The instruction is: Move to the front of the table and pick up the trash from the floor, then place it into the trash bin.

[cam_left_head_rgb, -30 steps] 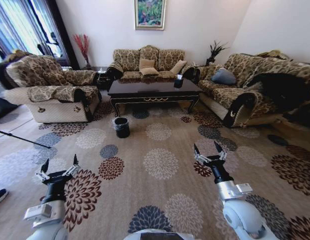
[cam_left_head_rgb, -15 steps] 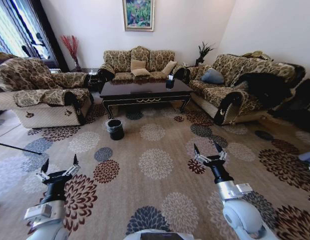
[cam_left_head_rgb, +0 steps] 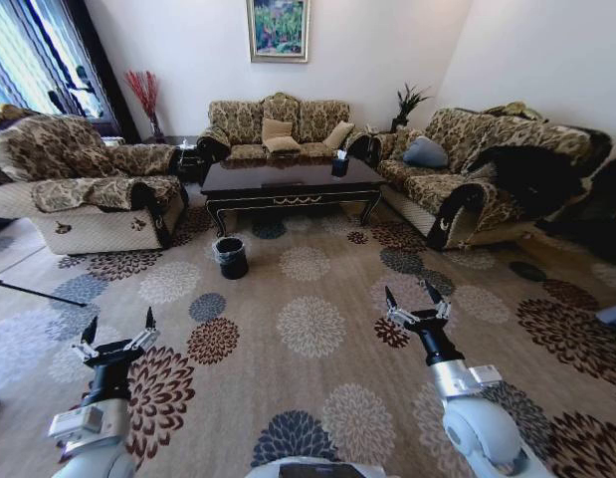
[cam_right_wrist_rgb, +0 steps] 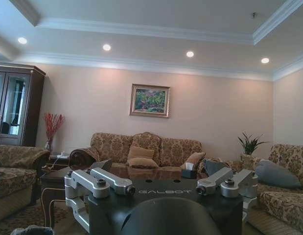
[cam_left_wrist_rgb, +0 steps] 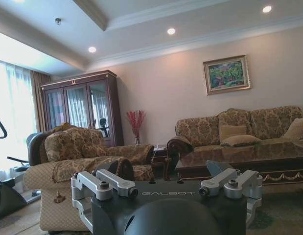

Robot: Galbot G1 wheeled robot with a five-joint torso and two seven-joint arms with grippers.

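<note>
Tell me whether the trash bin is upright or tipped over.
Upright: the trash bin stands on the floor before the table, its lined rim facing up.

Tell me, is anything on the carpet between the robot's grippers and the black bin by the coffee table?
Nothing visible: bare carpet lies between the open left gripper, the open right gripper and the trash bin before the table.

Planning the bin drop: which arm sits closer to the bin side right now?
Left, tentatively. The bin stands on the carpet left of centre, before the table's left end, nearer the left gripper than the right gripper. Both are open, empty and far from it.
</note>
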